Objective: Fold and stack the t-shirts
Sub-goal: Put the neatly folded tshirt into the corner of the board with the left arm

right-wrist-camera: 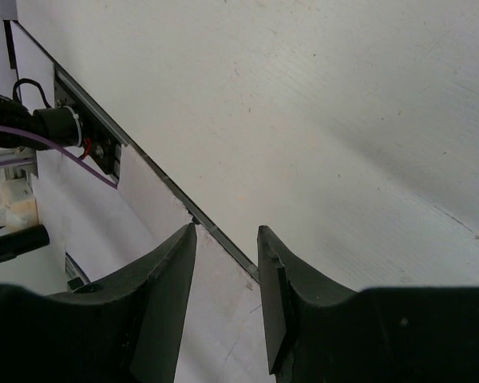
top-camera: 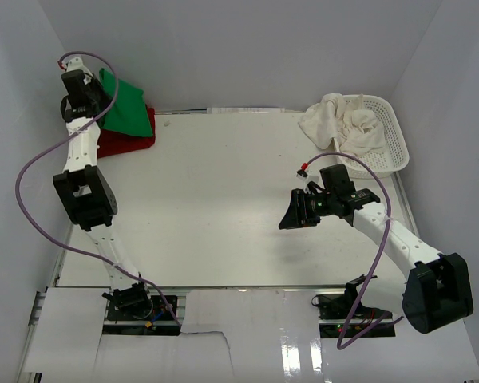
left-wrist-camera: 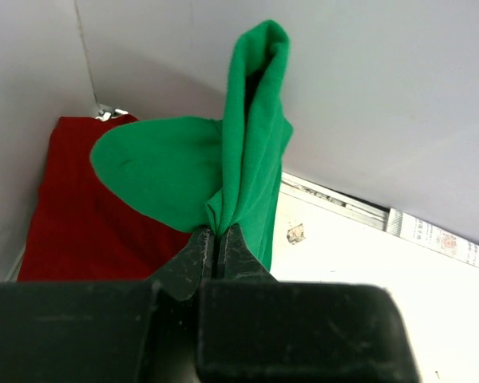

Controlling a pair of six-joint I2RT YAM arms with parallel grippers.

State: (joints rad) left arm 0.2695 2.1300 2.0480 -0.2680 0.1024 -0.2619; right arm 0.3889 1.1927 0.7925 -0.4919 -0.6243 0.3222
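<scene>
The left end effector point(left-wrist-camera: 218, 243) pinches the green t-shirt point(left-wrist-camera: 223, 171) above the red t-shirt point(left-wrist-camera: 80, 215).

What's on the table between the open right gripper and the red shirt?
Nothing: in the top view that stretch of table is bare from the right gripper to the red shirt, which lies under the green shirt the left gripper pinches.

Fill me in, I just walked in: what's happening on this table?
The left gripper is shut on the green t-shirt, holding a fold of it up above the red t-shirt lying in the far left corner. The right gripper hangs open and empty over the table. Cream-white t-shirts sit crumpled in the basket at far right.
</scene>
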